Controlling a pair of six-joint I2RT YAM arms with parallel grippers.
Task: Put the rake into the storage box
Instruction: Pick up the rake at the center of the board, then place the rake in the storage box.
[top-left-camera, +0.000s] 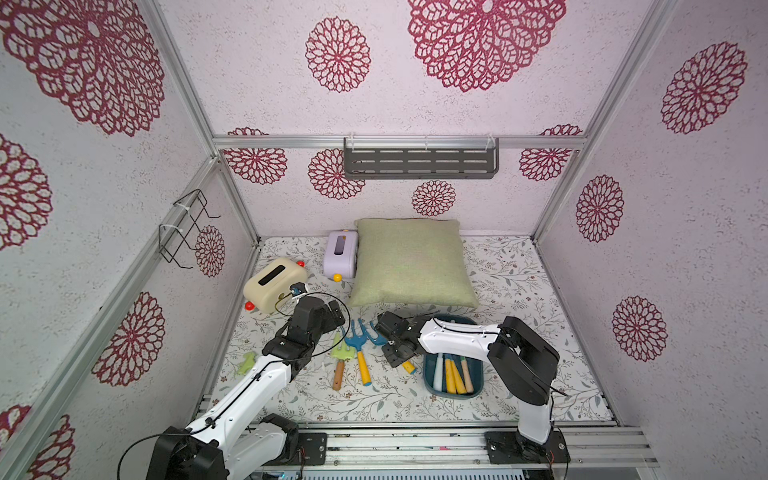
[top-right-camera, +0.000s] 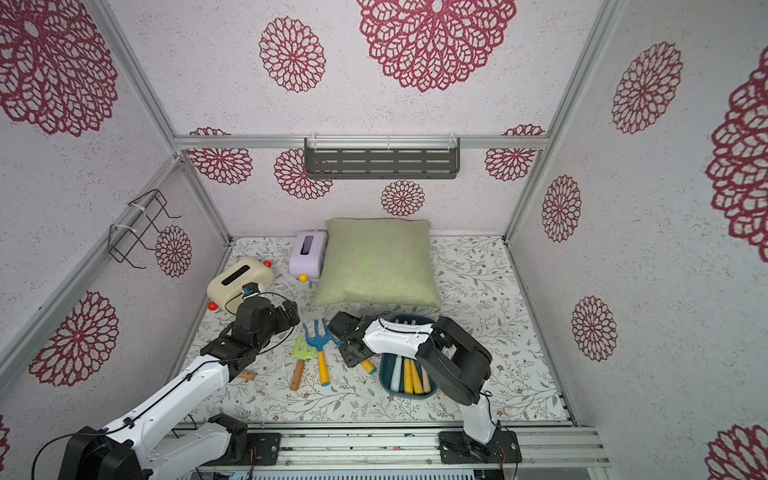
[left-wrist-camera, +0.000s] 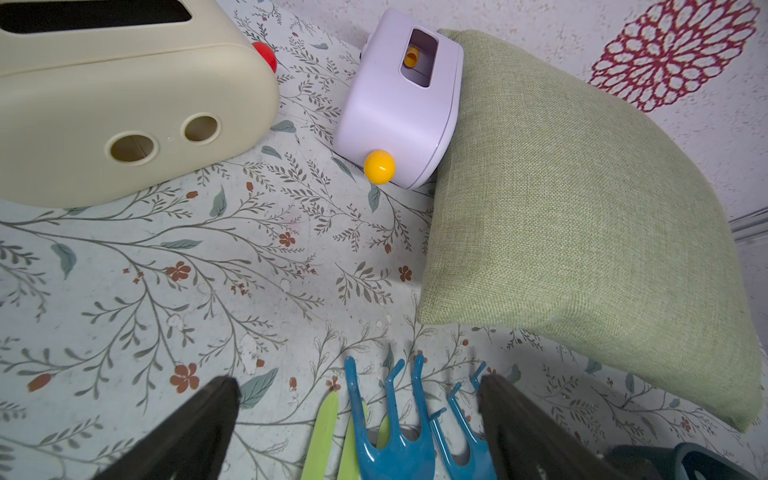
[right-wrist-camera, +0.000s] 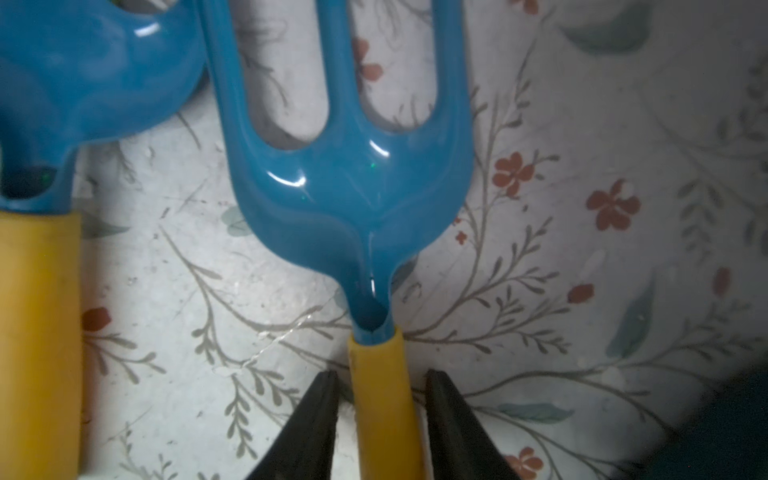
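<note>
The rake (right-wrist-camera: 345, 187) has a blue three-tined head and a yellow handle. It lies flat on the floral mat, just left of the storage box (top-left-camera: 453, 395). In both top views my right arm hides most of it, leaving its head (top-left-camera: 379, 338) and the handle's end. My right gripper (right-wrist-camera: 380, 376) points down over the handle just behind the head. One finger stands on each side with a thin gap, so it is open. The storage box (top-right-camera: 409, 395) is a dark teal tub holding several tool handles. My left gripper (left-wrist-camera: 355, 382) hangs wide open and empty above the tools' tines.
A second blue fork-like tool (top-left-camera: 357, 345) and a green tool (top-left-camera: 341, 357) lie left of the rake. A green pillow (top-left-camera: 411, 262), a lilac box (top-left-camera: 341, 253) and a cream box (top-left-camera: 274, 282) stand behind. A grey slotted shelf (top-left-camera: 419, 160) hangs on the back wall.
</note>
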